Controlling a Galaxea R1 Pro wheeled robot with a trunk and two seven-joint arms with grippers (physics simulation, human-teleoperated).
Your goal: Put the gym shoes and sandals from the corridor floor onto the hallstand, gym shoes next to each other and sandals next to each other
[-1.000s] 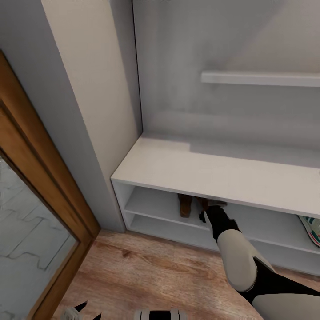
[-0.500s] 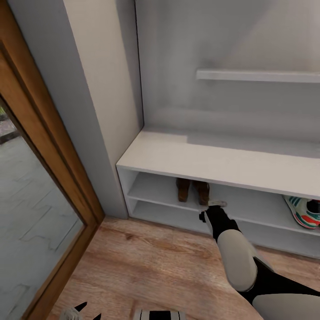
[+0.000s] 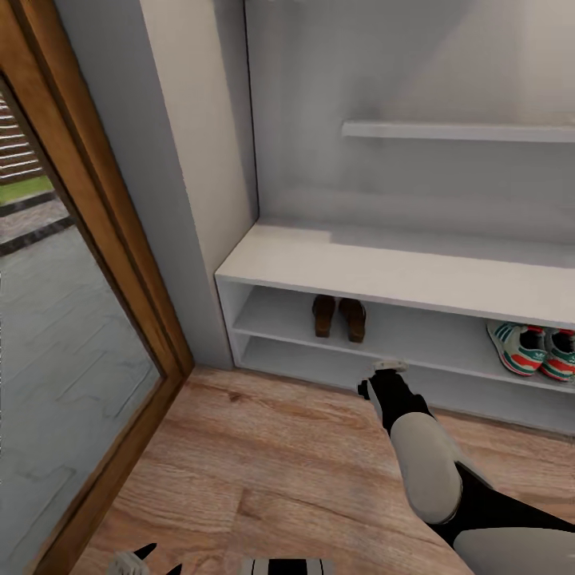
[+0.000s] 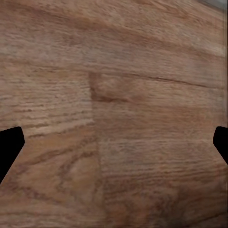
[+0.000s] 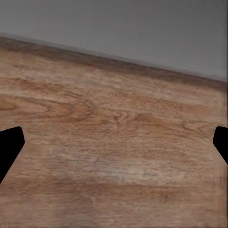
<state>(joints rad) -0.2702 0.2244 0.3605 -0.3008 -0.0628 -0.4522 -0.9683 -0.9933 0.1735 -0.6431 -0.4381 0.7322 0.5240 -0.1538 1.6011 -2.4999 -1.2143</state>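
Note:
The pale grey hallstand [image 3: 383, 271] stands against the wall ahead. On its upper tier the two dark-brown sandals [image 3: 339, 317] lie side by side at the left. The two white and green gym shoes [image 3: 533, 351] sit together at the right end of the same tier. My right gripper [image 3: 389, 367] hovers in front of the lower tier, just below the sandals, and is open and empty [image 5: 114, 147] over the corridor floor [image 3: 263, 463]. At the picture's lower edge my left gripper [image 3: 148, 559] is also open [image 4: 114, 147], with bare planks between its fingers.
A wood-framed glass door [image 3: 104, 239] runs along the left side, with paving visible outside. A grey wall pillar [image 3: 200, 160] stands between the door and the rack. A wall shelf [image 3: 455, 132] hangs above the rack's top board.
The whole view has backed away from the rack. My right gripper has come out of the upper tier, leaving both sandals there. The gym shoes have come further into sight.

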